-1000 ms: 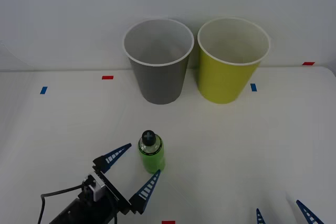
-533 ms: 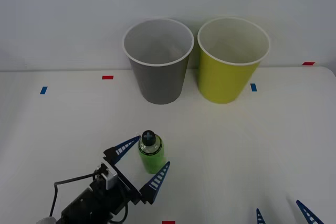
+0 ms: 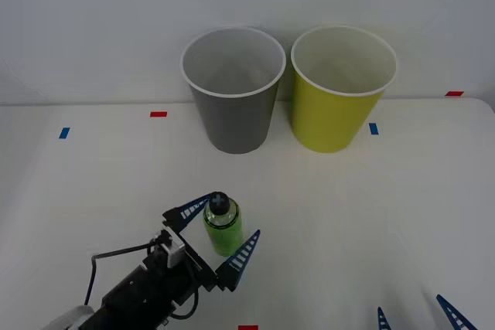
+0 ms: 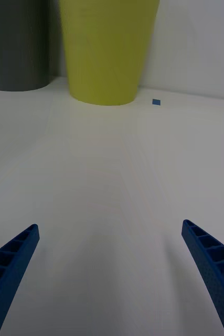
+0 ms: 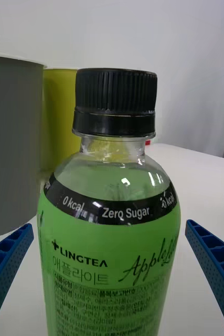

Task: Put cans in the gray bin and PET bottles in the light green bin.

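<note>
Front view: a white table (image 3: 371, 206) carries two tall tapered round bins at its far edge, standing upright just beside each other. The gray bin with a white rim (image 3: 233, 90) is on the left, the yellow-green bin with a white rim (image 3: 343, 89) on the right. Small red and blue tape marks lie on the table surface. Nearer the robot, well apart from the bins, a small clear plastic bottle with a bright green body and black screw cap (image 3: 223, 226) stands upright. The left gripper (image 3: 224, 236) is at the bottle, its blue ribbed fingers spread wide with one on each side of the bottle body; contact cannot be confirmed. The right gripper (image 3: 418, 314) sits low at the near right edge, fingertips apart.

Right wrist view: the right gripper's two blue fingers are spread over bare table, with the yellow-green bin and part of the gray bin beyond.

Left wrist view: the bottle stands upright between the left gripper's spread fingers, a gap visible on both sides. Both bins stand behind it.
</note>
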